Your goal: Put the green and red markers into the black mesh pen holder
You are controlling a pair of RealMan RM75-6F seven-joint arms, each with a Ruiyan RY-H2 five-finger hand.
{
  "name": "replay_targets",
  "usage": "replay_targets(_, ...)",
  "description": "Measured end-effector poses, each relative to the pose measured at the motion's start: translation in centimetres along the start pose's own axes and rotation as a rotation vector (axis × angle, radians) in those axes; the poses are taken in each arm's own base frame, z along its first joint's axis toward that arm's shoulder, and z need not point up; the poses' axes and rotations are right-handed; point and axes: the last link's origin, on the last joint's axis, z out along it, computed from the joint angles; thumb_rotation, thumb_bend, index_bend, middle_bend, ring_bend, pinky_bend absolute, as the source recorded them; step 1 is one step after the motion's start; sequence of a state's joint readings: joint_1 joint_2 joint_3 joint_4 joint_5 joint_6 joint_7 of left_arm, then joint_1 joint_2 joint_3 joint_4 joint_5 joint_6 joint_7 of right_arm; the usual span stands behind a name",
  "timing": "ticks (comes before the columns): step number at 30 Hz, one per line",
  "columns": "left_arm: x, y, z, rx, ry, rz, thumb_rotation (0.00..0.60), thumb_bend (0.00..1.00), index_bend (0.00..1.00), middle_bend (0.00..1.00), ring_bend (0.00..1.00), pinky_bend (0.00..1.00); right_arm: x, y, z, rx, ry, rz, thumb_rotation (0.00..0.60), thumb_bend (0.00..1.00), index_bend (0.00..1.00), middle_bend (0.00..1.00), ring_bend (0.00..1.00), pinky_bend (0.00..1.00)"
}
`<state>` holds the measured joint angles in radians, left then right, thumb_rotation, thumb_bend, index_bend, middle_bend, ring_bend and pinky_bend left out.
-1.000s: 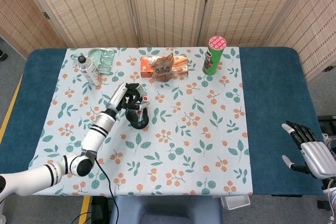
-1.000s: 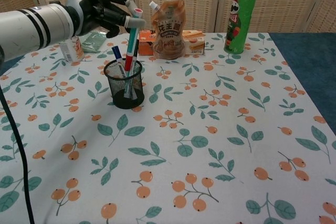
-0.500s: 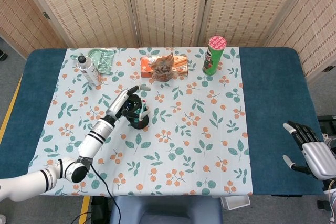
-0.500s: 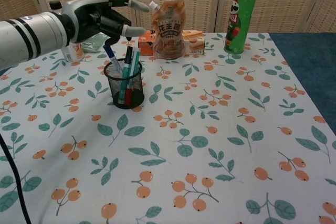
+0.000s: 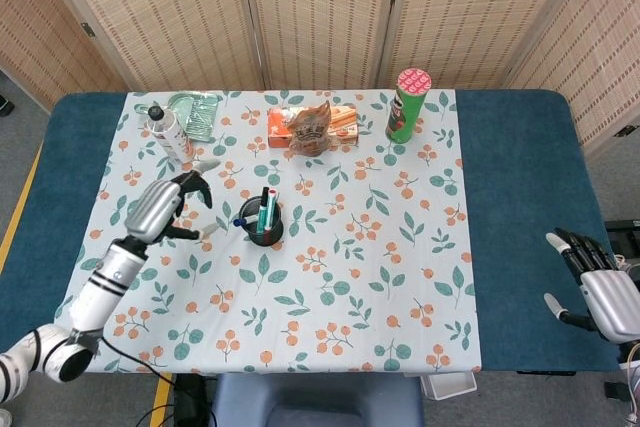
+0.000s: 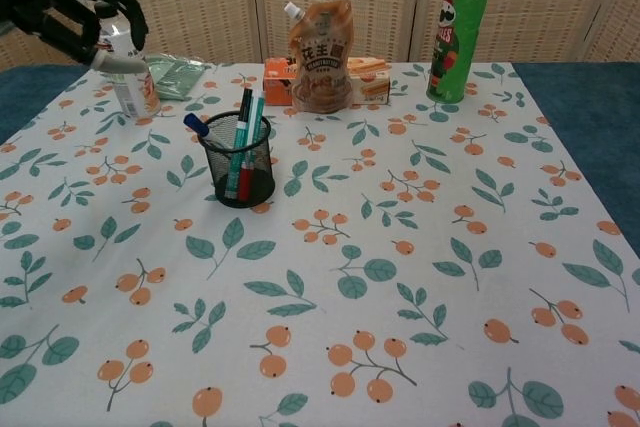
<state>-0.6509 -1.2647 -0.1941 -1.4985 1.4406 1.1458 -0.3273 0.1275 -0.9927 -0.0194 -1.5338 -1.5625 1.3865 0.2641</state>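
The black mesh pen holder [image 5: 264, 225] [image 6: 238, 162] stands on the flowered cloth left of centre. A green marker [image 6: 245, 142] and a red marker [image 6: 236, 147] stand upright inside it, with a blue pen [image 6: 199, 125] leaning out to the left. My left hand [image 5: 165, 205] [image 6: 75, 2] hangs open to the left of the holder, well apart from it, holding nothing. My right hand [image 5: 598, 290] rests open off the table's right edge, seen only in the head view.
At the back stand a clear bottle [image 6: 124, 77], a green packet [image 6: 176, 75], a brown snack pouch [image 6: 322, 57] in front of an orange box [image 6: 370, 77], and a green chip can [image 6: 451, 35]. The cloth [image 6: 400, 277] covers the table's middle.
My left hand let go of the markers, which dropped into the holder, then drew back up and to the left, away from the holder. The right hand stayed put.
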Motion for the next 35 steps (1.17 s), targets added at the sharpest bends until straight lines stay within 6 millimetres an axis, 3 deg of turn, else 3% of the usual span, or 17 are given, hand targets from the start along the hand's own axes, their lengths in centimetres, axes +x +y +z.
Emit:
replay_targets(5, 2.3, -2.0, -5.8, 0.025, 0.192, 0.386, 0.6, 0.24, 0.09, 0.49, 0.24, 0.65, -0.1, 0.3, 0.5, -0.076, 0.054, -0.07, 0.6, 0.35, 0.03, 0.0, 0.0, 0.0)
replay_targets(7, 2.9, -3.0, -8.9, 0.066, 0.281, 0.563, 0.6, 0.24, 0.07, 0.41, 0.19, 0.61, -0.2, 0.6, 0.8, -0.124, 0.077, -0.1, 0.6, 0.35, 0.03, 0.0, 0.0, 0.0)
replay_targets(10, 2.9, -4.6, -14.3, 0.159, 0.346, 0.759, 0.6, 0.23, 0.02, 0.19, 0.08, 0.51, -0.4, 0.7, 1.3, -0.181, 0.093, -0.112, 0.6, 0.35, 0.03, 0.0, 0.0, 0.0)
replay_targets(12, 2.3, -5.5, -17.8, 0.221, 0.33, 0.831, 0.6, 0.22, 0.0, 0.07, 0.03, 0.46, -0.6, 0.6, 1.6, -0.196, 0.093, -0.11, 0.6, 0.35, 0.03, 0.0, 0.0, 0.0)
replay_targets(15, 1.7, -6.3, -20.7, 0.283, 0.277, 0.846, 0.6, 0.22, 0.0, 0.0, 0.0, 0.43, -0.8, 0.3, 1.6, -0.194, 0.087, -0.103, 0.6, 0.35, 0.03, 0.0, 0.0, 0.0)
replay_targets(21, 1.4, -6.6, -22.1, 0.38, 0.126, 0.74, 0.6, 0.2, 0.0, 0.0, 0.0, 0.39, -1.0, 0.0, 1.4, -0.175, 0.081, -0.095, 0.6, 0.35, 0.03, 0.0, 0.0, 0.0)
replay_targets(25, 2.1, -6.4, -22.7, 0.409, 0.003, 0.67, 0.6, 0.2, 0.0, 0.0, 0.0, 0.38, -0.8, 0.0, 1.2, -0.167, 0.083, -0.086, 0.6, 0.35, 0.03, 0.0, 0.0, 0.0)
replay_targets(35, 2.4, -5.8, -22.0, 0.386, -0.054, 0.7, 0.6, 0.2, 0.0, 0.0, 0.0, 0.28, 0.3, 0.6, -0.1, -0.208, 0.152, -0.091, 0.6, 0.35, 0.03, 0.0, 0.0, 0.0)
